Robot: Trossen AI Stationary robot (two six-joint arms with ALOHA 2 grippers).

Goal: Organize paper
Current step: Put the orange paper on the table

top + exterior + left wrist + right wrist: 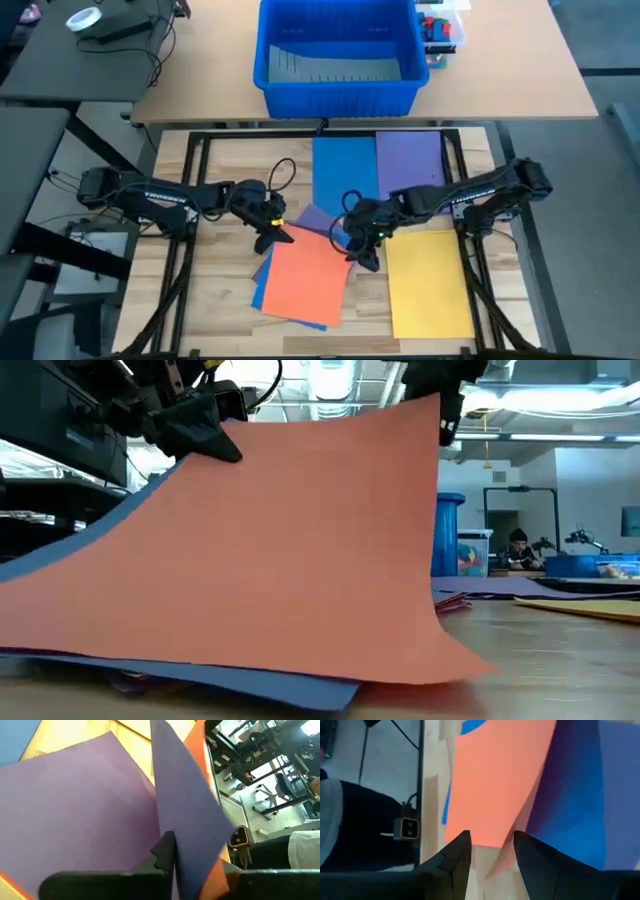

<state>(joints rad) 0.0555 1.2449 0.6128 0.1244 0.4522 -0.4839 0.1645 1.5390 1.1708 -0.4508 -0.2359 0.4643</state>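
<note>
While both arms reach inward over the wooden table [215, 300], the orange sheet [305, 282] sits near the table's middle, lifted along its far edge so that in the low view it rises like a ramp from the tabletop. Under it lie a blue sheet [262, 283], showing along its left edge and near corner, and a purple sheet [316, 218] peeking out at its far side. The left gripper [277, 232] is at the orange sheet's far left corner; its wrist view shows the fingers closed on the raised edges of the orange and blue sheets together. The right gripper [360, 252] is at the far right corner of the orange sheet; its jaws stand slightly apart with that corner between them, and whether they actually pinch it I cannot tell. Flat on the table farther back lie another blue sheet [344, 165] and another purple sheet [410, 163] side by side, with a yellow sheet [430, 280] nearer, right of the orange one. A big blue bin [338, 88] stands on the desk beyond
</note>
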